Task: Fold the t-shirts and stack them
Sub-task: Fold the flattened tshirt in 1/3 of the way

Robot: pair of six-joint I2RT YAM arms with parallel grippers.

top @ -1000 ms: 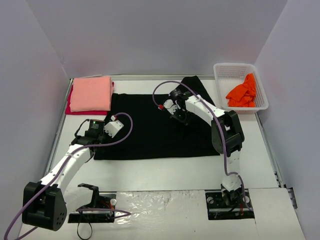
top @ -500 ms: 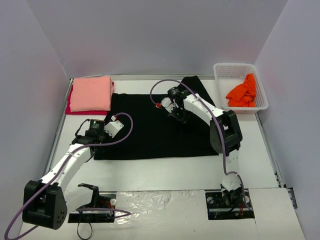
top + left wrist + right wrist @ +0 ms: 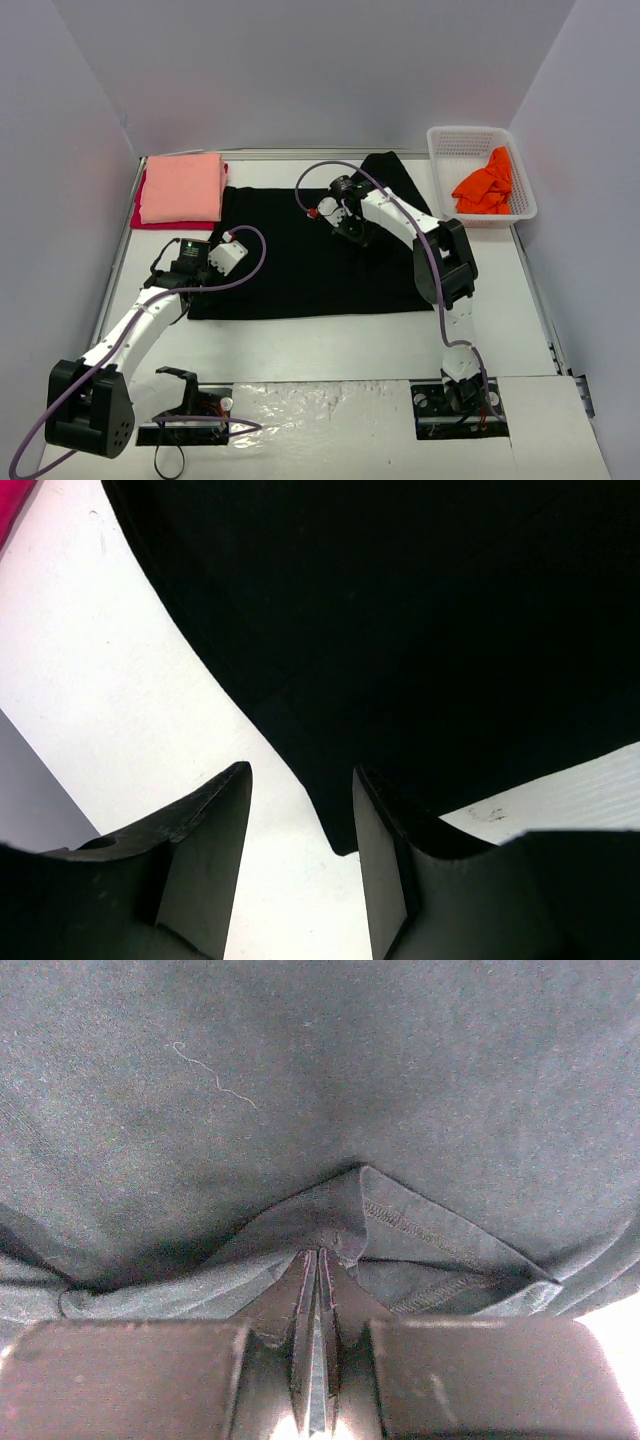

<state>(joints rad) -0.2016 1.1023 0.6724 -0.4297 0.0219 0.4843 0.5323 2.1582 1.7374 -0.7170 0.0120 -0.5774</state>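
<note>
The large black t-shirt lies spread flat in the middle of the table. My right gripper is over its far part, shut on a pinched fold of black cloth with a stitched hem beside it. My left gripper hovers open at the shirt's left edge, with a black corner between its fingers but not gripped. The salmon-pink t-shirt lies folded on the red one at the far left. The orange t-shirt lies crumpled in the basket.
A white mesh basket stands at the far right corner. Grey walls close in the table on three sides. Bare white table runs between the black shirt and the arm bases.
My right gripper has drawn its pinched fold of black cloth a little to the left across the shirt. The left arm has stayed put.
</note>
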